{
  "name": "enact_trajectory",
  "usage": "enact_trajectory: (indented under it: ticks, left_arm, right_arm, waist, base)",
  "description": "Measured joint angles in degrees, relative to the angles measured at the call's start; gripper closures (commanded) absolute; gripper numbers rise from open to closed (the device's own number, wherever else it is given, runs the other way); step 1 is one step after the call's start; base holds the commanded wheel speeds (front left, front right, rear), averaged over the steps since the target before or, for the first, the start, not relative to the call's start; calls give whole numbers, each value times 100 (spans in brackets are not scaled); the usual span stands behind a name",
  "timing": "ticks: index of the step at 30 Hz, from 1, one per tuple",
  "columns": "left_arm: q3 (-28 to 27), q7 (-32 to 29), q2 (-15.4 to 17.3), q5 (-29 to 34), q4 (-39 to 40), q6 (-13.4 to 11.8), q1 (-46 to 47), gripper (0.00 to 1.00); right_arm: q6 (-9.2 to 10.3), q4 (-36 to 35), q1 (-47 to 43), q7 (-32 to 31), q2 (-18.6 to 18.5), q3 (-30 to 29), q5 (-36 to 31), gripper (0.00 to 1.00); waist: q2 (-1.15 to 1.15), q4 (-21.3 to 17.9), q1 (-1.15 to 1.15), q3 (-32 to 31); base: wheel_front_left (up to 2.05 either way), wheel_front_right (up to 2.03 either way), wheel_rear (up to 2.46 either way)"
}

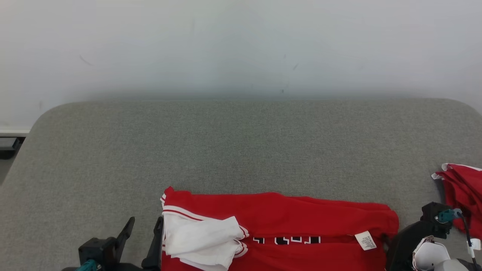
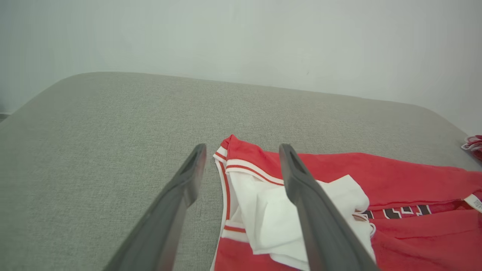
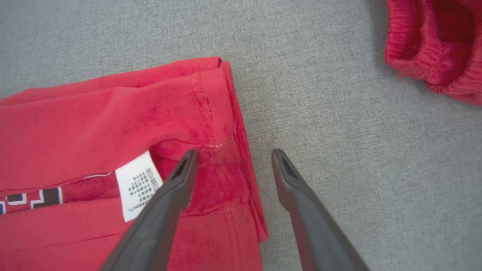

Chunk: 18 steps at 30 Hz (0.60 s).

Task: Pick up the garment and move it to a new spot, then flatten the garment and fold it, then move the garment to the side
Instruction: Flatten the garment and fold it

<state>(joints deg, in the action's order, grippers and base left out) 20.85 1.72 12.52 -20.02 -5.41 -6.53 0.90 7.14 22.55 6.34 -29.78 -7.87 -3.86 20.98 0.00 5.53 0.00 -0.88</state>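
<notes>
Red garment (image 1: pixel 301 216), white-trimmed, folded over on itself, lies on grey padded surface (image 1: pixel 241 143), 6 o'clock in head view. White label (image 3: pixel 137 184) near its right hem. Left gripper (image 1: pixel 145 223), 7 o'clock: jaws spread, empty, straddling garment's left edge. Right gripper (image 3: pixel 234 154), 5 o'clock: jaws spread, empty, straddling right hem. Second red cloth (image 1: pixel 463 192), 4 o'clock, apart.
</notes>
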Motion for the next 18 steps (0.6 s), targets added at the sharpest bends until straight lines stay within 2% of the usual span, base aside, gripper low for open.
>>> enact_trajectory:
  ticks: [18]
  left_arm:
    - [-25, -15, 29, 0, 1, 0, 65, 0]
  right_arm:
    - [0, 396, 111, 1, 66, -38, -171, 0]
  waist:
    - [0, 152, 0, 55]
  base:
    - [0, 0, 0]
